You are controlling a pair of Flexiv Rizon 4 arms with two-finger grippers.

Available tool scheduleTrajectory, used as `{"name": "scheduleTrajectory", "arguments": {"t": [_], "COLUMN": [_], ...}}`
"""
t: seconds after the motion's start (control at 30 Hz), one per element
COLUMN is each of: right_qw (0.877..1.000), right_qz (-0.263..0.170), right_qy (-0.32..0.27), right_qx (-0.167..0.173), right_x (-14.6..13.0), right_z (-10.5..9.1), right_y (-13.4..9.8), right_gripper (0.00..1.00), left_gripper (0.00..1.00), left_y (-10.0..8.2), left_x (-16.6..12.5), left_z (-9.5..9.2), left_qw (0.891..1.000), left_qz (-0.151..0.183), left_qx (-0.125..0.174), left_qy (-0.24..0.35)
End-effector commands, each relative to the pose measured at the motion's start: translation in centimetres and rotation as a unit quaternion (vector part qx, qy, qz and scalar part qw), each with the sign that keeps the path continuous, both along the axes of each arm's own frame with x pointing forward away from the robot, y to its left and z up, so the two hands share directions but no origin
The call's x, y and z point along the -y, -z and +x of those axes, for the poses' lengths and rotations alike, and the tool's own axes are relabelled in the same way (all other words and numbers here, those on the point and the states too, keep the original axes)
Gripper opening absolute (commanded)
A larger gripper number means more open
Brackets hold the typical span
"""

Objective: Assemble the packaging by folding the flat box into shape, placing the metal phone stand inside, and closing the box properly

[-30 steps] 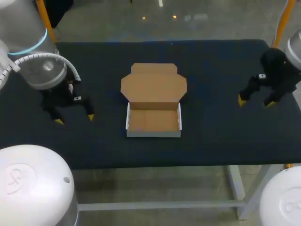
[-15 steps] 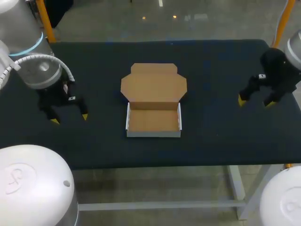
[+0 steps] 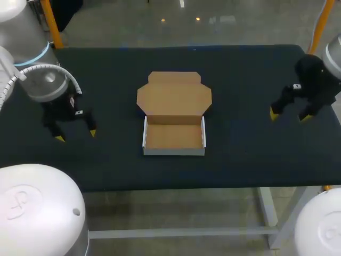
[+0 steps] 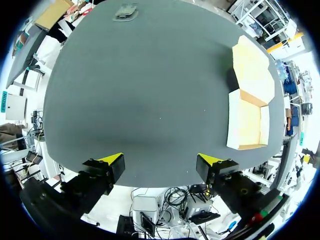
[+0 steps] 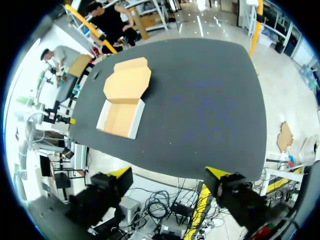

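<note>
Left tool (image 3: 76, 135) has drifted leftward, away from box (image 3: 174, 114).

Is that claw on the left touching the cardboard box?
Apart. The head view shows bare table between the left gripper and the box.

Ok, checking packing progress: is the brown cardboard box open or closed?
Open: brown cardboard box, lid folded back behind the empty tray.
</note>
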State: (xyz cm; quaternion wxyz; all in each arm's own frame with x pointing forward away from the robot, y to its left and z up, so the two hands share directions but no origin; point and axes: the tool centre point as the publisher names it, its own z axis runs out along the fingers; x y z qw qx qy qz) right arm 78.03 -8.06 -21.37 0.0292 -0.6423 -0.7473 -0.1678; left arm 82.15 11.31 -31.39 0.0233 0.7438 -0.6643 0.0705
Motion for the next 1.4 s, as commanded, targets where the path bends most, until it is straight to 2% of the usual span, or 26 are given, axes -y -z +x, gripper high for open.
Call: {"name": "scheduleTrajectory", "arguments": {"t": [0.03, 0.7, 1.1, 1.4], "right_qw": [1.000, 1.000, 1.000, 1.000], "right_qz": [-0.001, -0.001, -0.001, -0.001], "right_qy": [-0.001, -0.001, -0.001, -0.001], "right_qx": [-0.003, -0.003, -0.003, -0.003], "right_x": [0.0, 0.0, 0.0, 0.0], "right_z": [0.0, 0.0, 0.0, 0.0], "right_y": [-0.2, -0.2, -0.2, -0.2], "right_gripper": [1.00, 1.00, 1.00, 1.00], "left_gripper": [1.00, 1.00, 1.00, 1.00], "left_y": [0.2, 0.5, 2.7, 4.5], "left_x": [0.0, 0.2, -1.2, -2.5], "left_z": [0.6, 1.0, 4.7, 8.2], "left_qw": [1.000, 1.000, 0.999, 0.999], "left_qz": [0.001, 0.004, 0.031, 0.034], "left_qx": [-0.006, -0.005, 0.004, 0.009], "left_qy": [0.001, 0.003, 0.016, 0.033]}}
